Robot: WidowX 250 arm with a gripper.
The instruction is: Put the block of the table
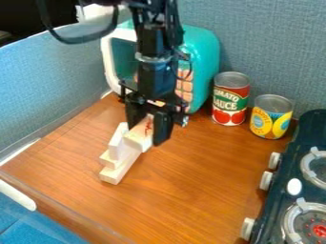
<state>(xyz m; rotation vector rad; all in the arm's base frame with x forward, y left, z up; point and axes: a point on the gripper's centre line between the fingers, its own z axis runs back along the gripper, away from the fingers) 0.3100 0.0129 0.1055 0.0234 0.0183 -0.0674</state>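
My gripper (pixel 147 128) hangs over the back left part of the wooden table (pixel 191 190), its fingers on either side of a pale wooden block (pixel 139 137) with a red mark on it. The block is tilted and held between them. Directly below and to its left are more pale wooden blocks (pixel 119 164), a long one lying on the table with others on or against it. Whether the held block touches them, I cannot tell.
Behind the gripper stands a teal toy microwave (pixel 205 57). A red tomato can (pixel 230 99) and a yellow can (pixel 271 116) are at the back right. A dark toy stove (pixel 312 128) with knobs lines the right edge. Grey-blue walls (pixel 51 86) enclose the left and back.
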